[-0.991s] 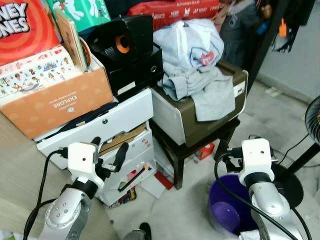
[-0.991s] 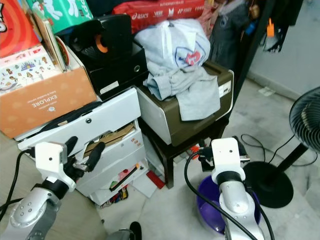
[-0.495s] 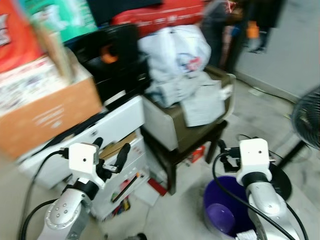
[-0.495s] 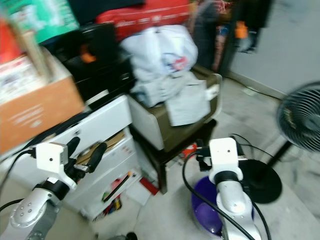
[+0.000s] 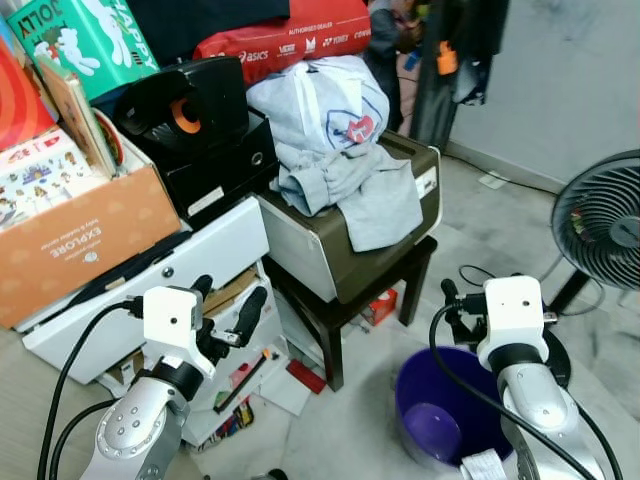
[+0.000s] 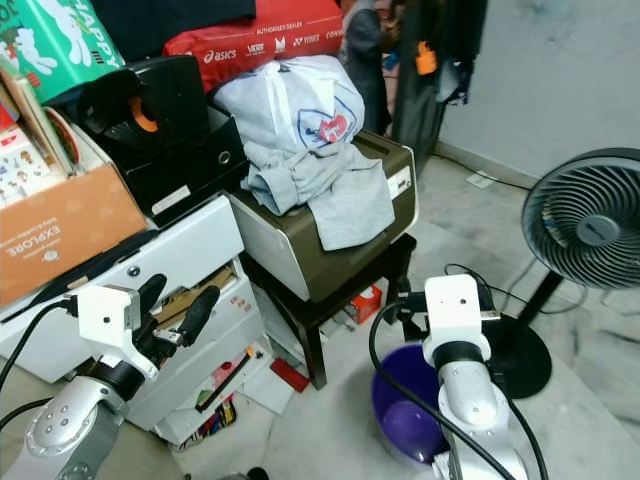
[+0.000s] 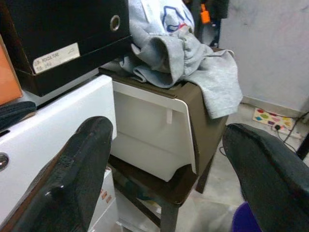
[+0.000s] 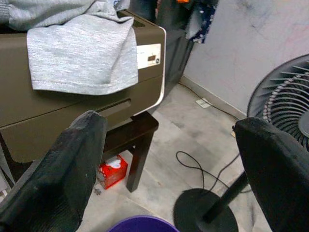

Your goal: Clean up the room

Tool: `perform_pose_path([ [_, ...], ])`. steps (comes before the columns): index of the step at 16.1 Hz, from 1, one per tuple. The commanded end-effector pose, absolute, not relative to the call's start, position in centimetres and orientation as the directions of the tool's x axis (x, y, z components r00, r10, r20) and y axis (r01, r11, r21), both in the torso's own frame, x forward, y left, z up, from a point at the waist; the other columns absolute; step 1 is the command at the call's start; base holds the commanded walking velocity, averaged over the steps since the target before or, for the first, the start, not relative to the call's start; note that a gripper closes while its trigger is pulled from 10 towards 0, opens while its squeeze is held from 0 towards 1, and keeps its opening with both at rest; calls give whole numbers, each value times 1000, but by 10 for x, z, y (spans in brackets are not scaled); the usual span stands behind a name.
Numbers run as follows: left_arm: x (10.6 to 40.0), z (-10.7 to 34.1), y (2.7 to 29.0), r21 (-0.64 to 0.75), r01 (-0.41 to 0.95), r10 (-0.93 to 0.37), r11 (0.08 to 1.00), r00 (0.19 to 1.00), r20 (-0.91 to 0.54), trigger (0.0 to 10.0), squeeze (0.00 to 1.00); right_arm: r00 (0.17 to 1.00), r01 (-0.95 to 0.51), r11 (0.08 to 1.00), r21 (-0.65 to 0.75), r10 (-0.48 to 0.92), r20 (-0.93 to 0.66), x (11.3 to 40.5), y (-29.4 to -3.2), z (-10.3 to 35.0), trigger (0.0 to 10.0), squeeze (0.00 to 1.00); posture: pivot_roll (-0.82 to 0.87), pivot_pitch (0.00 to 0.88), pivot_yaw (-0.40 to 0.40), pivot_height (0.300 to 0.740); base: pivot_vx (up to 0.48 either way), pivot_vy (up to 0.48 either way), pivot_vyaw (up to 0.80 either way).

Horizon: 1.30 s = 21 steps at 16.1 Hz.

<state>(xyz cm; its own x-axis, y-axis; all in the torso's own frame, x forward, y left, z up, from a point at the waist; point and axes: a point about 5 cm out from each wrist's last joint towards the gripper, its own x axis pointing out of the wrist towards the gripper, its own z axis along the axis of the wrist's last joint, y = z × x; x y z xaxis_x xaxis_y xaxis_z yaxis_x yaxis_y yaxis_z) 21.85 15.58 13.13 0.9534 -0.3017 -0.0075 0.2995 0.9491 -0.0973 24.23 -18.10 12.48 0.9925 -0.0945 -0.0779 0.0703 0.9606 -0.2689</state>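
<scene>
A heap of grey clothes (image 5: 338, 150) lies on top of a brown and white printer (image 5: 345, 250), with one grey piece hanging over its front. The printer stands on a small dark table (image 5: 335, 312). A purple bucket (image 5: 440, 420) sits on the floor below my right arm. My left gripper (image 5: 228, 305) is open and holds nothing, raised in front of the white drawer unit (image 5: 150, 275). My right gripper (image 5: 455, 308) is open too, above the bucket's rim and apart from the table. In the left wrist view the fingers (image 7: 72, 179) frame the printer (image 7: 159, 130).
A black standing fan (image 5: 605, 215) is at the right, with a cable (image 8: 193, 164) lying on the floor near its base. A cardboard box (image 5: 85, 235), a black box file and a red bag (image 5: 290, 35) are stacked at the left. A small red box (image 5: 380, 305) lies under the table.
The whole picture has shifted as the camera turned right, so the fan has come further into view. Both arms keep their pose and both grippers stay open.
</scene>
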Motion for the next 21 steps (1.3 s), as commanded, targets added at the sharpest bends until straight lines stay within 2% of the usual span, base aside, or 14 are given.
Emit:
perform_pose_path([
  [1,219,133,158,-88,305,-306,948,952,-1,10000,0,992,63,962,-267,-90,-89,243,-179,123,10000,0,-166,112,74,740,337,0,0],
  [17,219,130,158,-96,305,-308,947,951,-16,10000,0,993,62,962,-267,-87,-84,245,-179,123,10000,0,-167,114,74,740,324,0,0],
  [21,219,128,160,-101,286,-290,953,957,-28,10000,0,993,61,961,-268,-86,-82,245,-178,123,10000,0,-167,114,74,740,0,0,0],
])
